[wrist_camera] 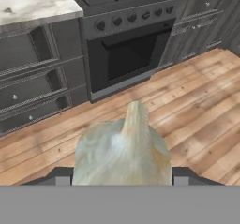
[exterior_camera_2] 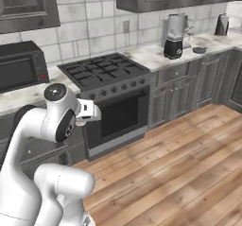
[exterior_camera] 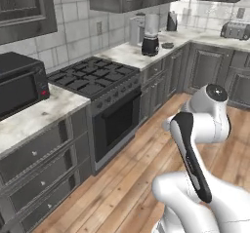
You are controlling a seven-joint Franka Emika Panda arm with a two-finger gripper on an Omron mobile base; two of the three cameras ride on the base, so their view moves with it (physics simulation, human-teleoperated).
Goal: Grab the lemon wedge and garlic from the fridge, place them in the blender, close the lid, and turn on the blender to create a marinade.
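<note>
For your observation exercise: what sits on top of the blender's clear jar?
Nothing caps the clear grey blender jar; its round dark grey lid lies on the counter beside it. The jar's inside cannot be made out.

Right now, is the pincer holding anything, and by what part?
Yes, the pincer holds the garlic, gripped across its wide bulb on both sides, with the pointed tip sticking out ahead.

Pretty clearly a home kitchen: black gas stove (exterior_camera: 93,76) with an oven (exterior_camera_2: 118,118), dark grey cabinets (exterior_camera: 207,66), marble-look counter (exterior_camera: 34,117), microwave (exterior_camera: 19,83), blender (exterior_camera_2: 174,36), wood floor (exterior_camera_2: 179,163).
</note>
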